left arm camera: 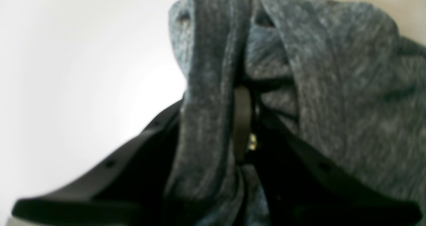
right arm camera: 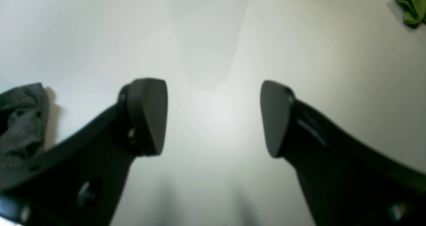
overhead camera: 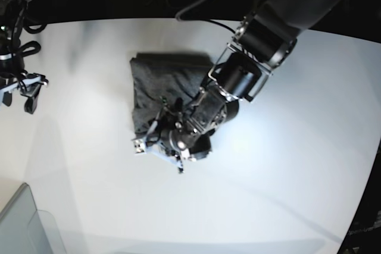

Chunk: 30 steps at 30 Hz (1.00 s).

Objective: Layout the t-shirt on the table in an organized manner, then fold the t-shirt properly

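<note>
The dark heather-grey knit t-shirt [overhead camera: 161, 84] is lying as a folded, roughly rectangular packet on the glossy white curved-edge table [overhead camera: 297, 165], near its middle, toward the far side. No sleeves or collar can be made out, so it reads as folded up rather than spread. In the left wrist view, thick folds of the cloth [left arm camera: 332, 86] are draped over and between the black fingers, with 1 ridge running up the middle.

Step in hand, as judged: layout is done, and folding is under way. The cloth is being handled at its near edge by the left gripper [overhead camera: 172, 141], which sits low over that edge. Fabric is seen between its fingers, and they are clamped on it.

The right gripper [right arm camera: 213, 116] is spread wide with nothing between its pads, and is parked well apart from the shirt at the table's side; only a corner of the grey cloth [right arm camera: 20, 119] is caught at the edge of its view.

Next move, as judged: the left gripper is to let go of the cloth.
</note>
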Each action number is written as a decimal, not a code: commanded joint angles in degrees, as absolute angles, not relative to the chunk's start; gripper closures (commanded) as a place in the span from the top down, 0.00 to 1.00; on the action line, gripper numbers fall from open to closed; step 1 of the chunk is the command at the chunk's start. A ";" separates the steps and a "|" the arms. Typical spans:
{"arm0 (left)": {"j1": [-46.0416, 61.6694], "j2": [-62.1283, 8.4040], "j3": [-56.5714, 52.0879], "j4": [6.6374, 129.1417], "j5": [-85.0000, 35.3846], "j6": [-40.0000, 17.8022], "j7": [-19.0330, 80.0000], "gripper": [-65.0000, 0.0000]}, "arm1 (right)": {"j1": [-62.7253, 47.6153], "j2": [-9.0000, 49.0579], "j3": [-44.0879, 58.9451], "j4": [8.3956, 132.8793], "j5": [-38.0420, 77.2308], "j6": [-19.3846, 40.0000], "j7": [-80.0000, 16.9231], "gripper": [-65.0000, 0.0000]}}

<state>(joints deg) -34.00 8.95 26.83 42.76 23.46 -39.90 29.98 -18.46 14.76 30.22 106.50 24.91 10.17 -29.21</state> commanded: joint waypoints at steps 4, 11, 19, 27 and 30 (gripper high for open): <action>-35.30 9.00 23.34 43.21 24.48 -39.69 30.99 0.23 | -18.24 15.60 30.29 107.56 25.45 10.24 -27.65 0.68; -35.65 9.00 22.99 44.00 24.48 -39.69 31.08 0.25 | -17.89 14.46 30.20 107.56 25.45 10.24 -27.65 0.68; -36.44 8.40 22.99 57.36 24.40 -39.69 38.90 0.55 | -18.15 14.46 30.20 108.00 25.45 10.24 -27.65 0.68; -35.30 4.35 22.99 75.30 24.31 -39.96 49.98 0.63 | -18.15 14.46 30.55 108.00 25.45 10.24 -27.65 0.68; -30.73 1.10 19.30 85.76 24.13 -40.00 56.92 0.63 | -18.15 14.46 30.55 108.00 25.45 10.24 -27.65 0.68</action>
